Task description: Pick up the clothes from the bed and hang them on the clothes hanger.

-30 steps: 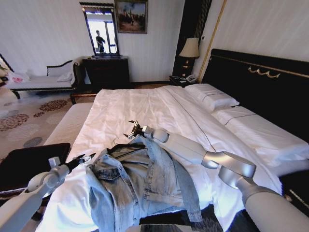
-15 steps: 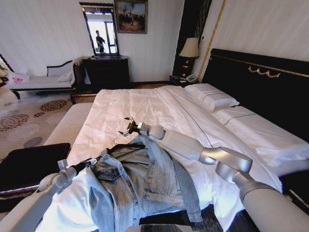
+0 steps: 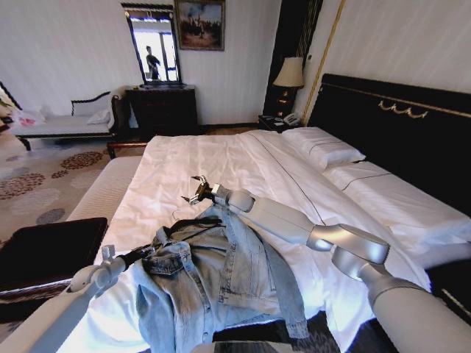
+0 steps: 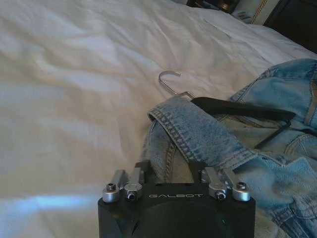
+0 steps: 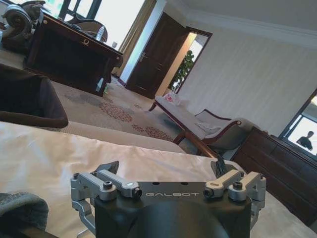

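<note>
Your left gripper [image 3: 151, 251] fingers are closing on the jacket [image 3: 221, 283] collar on the bed [image 3: 221, 158]; your right gripper [image 3: 194, 193] fingers are wide.

Right gripper [image 5: 166, 171] at bottom center, fingers spread over the white bed [image 5: 44, 153]. Denim jacket [image 5: 20, 210] edge bottom left. Bench [image 5: 198, 119] & dark dresser [image 5: 69, 49] in bkgd.

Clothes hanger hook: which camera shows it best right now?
The left wrist view: the clothes hanger has its metal hook lying bare on the bed, its black bar under the jacket collar. The head view shows it small; the right wrist view looks away.
</note>
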{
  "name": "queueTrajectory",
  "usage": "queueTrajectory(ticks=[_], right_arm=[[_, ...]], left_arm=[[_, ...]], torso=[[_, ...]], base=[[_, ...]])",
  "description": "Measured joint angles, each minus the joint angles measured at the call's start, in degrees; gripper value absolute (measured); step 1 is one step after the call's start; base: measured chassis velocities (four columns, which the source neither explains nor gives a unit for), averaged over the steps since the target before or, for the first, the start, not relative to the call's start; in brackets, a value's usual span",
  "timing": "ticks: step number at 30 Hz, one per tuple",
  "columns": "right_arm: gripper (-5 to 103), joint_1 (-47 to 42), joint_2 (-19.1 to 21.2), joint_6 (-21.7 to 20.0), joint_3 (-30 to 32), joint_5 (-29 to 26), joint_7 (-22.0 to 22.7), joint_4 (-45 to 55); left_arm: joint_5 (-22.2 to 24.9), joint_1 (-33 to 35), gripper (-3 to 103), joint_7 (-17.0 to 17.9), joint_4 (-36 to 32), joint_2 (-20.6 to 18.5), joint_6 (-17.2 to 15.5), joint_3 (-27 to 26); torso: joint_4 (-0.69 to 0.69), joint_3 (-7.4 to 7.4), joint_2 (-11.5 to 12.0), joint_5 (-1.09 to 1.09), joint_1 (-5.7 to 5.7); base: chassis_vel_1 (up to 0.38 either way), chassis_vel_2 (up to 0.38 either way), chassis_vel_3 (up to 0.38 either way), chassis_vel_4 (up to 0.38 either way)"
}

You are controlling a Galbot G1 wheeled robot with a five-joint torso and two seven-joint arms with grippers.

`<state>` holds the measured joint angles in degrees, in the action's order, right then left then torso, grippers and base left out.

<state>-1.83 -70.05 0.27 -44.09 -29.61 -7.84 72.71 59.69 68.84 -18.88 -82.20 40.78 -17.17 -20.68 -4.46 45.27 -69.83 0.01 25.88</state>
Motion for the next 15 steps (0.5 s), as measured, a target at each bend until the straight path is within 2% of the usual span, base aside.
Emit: queueTrajectory(ticks=[2,4,5,8,11,15], right_arm=[[100,-0.4,0.7,-0.1,0.4,0.0,0.6,0.6],[100,-0.6,0.9,-0.2,0.5,0.0,0.9,0.8],[100,-1.0,1.2,-0.3,0.9,0.0,1.7,1.1],[100,-1.3,1.5,-0.5,1.2,0.1,2.1,1.5],[100,-2.0,3.2,-2.6,1.7,0.1,4.3,3.5],[100,-3.0,5.2,-7.5,1.7,-2.0,8.2,5.4]], left_arm=[[0.0,0.0,34,0.1,0.0,-0.2,0.0,-0.1],[0.0,0.0,34,0.1,-0.1,-0.3,0.0,-0.1],[0.0,0.0,23,0.2,-0.2,-0.5,0.2,-0.2],[-0.1,0.0,18,0.3,-0.4,-0.6,0.4,-0.3],[-0.4,0.1,3,0.4,-0.8,-1.1,0.7,-0.3],[-1.2,0.5,0,0.5,-1.0,-1.2,1.4,-0.5]], torso=[[-0.02,0.0,0.0,-0.01,0.0],[-0.02,0.0,0.0,0.0,0.0],[-0.02,0.0,0.0,0.0,0.0],[-0.02,0.0,0.0,-0.01,0.0],[-0.01,0.0,0.0,0.0,0.0],[-0.02,0.0,0.0,-0.01,0.0]], base=[[0.0,0.0,0.0,0.0],[0.0,0.0,0.0,0.0],[0.0,0.0,0.0,0.0],[0.0,0.0,0.0,0.0],[0.0,0.0,0.0,0.0],[0.0,0.0,0.0,0.0]])
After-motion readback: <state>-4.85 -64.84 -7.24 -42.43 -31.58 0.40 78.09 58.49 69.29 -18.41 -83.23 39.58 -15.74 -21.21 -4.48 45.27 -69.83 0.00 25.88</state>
